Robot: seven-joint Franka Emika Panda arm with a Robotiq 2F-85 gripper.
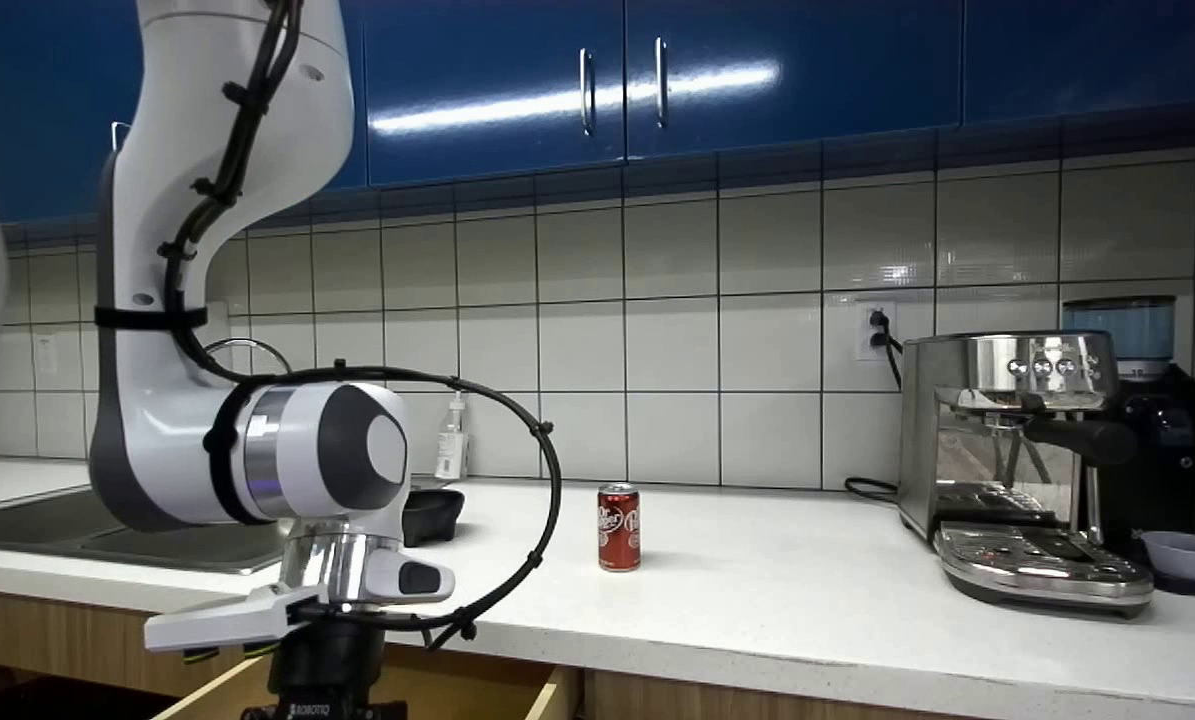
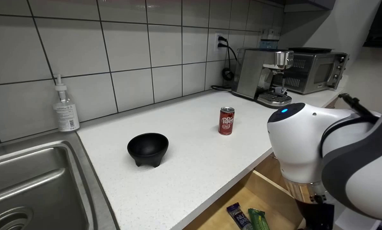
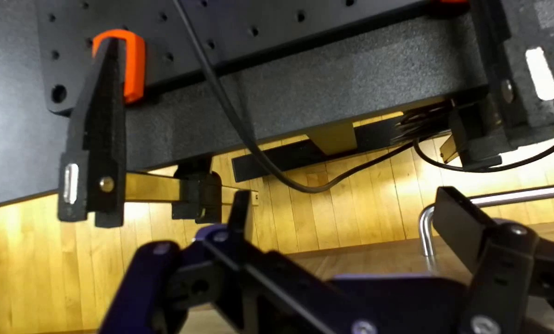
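Note:
In the wrist view my gripper (image 3: 346, 213) stands wide open, with nothing between its fingers. A chrome handle (image 3: 527, 195) on a wooden front passes close behind its right finger; whether they touch I cannot tell. The arm reaches down past the counter edge beside a pulled-out wooden drawer (image 2: 270, 188). Inside lie a purple-wrapped bar (image 2: 239, 217) and a green-wrapped bar (image 2: 258, 218). On the counter, a red Dr Pepper can (image 1: 618, 530) stands upright, seen in both exterior views. A black footed bowl (image 2: 148, 150) sits nearer the sink. The fingertips are cut off in both exterior views.
A steel sink (image 2: 90, 185) and a soap bottle (image 2: 66, 115) are at one end of the counter. Toward the far end stand an espresso machine (image 2: 254, 70) and a toaster oven (image 2: 318, 70). Below the wrist, a black cable (image 3: 309, 189) hangs by a dark platform (image 3: 304, 83) with clamps.

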